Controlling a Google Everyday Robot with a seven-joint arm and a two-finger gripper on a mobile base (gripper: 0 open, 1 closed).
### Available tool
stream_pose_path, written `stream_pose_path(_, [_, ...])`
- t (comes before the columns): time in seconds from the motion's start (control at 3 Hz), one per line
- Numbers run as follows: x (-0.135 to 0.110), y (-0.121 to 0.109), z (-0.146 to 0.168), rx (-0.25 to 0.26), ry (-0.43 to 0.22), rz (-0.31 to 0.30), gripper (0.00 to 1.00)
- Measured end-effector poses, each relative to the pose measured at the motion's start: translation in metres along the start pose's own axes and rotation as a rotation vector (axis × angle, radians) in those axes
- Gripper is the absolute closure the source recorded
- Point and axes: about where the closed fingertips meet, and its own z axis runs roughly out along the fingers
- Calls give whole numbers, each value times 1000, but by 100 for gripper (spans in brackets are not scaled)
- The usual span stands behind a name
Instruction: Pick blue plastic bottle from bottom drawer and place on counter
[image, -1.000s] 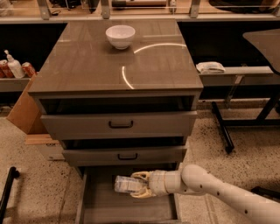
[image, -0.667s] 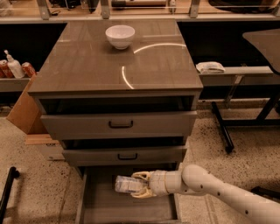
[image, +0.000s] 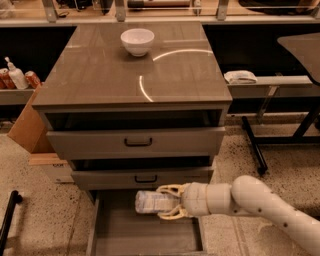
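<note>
Comparing with a second ago, we see the claw (image: 162, 202), clamped around the bottle (image: 146, 202), sitting slightly higher over the open bottom drawer (image: 145, 237). We judge the lift has begun; placing on the table (image: 100, 75) remains.

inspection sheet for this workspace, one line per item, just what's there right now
surface: counter, glossy, with a white bowl near its back edge
job's things: blue plastic bottle held on its side above the open bottom drawer, not yet on the counter
clutter: pump bottle and red cans on the left shelf; cardboard box on the floor; white object on the right shelf
grippers: gripper above the bottom drawer, fingers shut on the blue plastic bottle from both sides
cables: nothing seen
surroundings: two upper drawers with black handles; speckled floor
</note>
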Motion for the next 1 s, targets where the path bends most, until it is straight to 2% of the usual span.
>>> stream_pose_path(0.33, [-47,-21,-45,33,-1,-79,100])
stream_pose_path(0.67, [-47,-21,-45,33,-1,-79,100])
stream_pose_path(1.0, [-62,-41,-66,81,-4,-103,100])
